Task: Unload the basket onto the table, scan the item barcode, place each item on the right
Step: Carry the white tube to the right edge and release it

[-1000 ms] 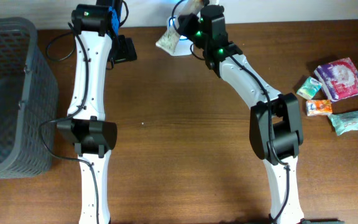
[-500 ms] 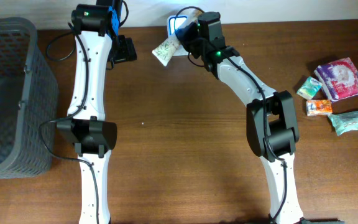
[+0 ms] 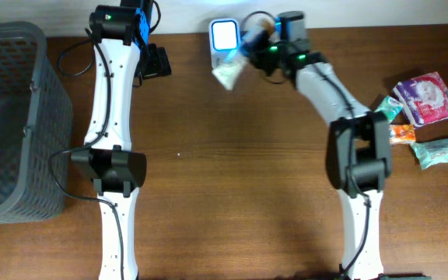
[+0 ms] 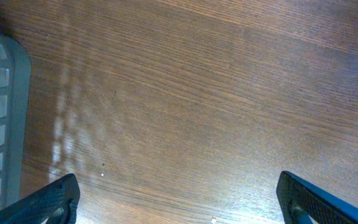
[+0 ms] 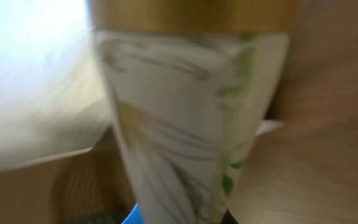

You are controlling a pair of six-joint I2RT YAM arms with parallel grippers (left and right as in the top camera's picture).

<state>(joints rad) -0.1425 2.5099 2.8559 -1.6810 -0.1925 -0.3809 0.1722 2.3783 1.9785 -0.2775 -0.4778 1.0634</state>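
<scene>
The packet (image 3: pixel 230 74) is a small white pouch with a green leaf print. I judge it light, soft and a little slippery, so it may bend or swing when you turn it. It hangs near the far edge of the table (image 3: pixel 232 171), just beside the lit scanner (image 3: pixel 224 35); whether they touch I cannot tell. Better to hold such a pouch by one end seam, so its flat face is free for the scanner; where the barcode sits I cannot see. Your right gripper (image 3: pixel 247 48) is clamped on the packet's middle, with the arm stretched far forward. Your left gripper (image 3: pixel 158 61) has its fingers wide apart, holds nothing, and hovers over bare wood.
</scene>
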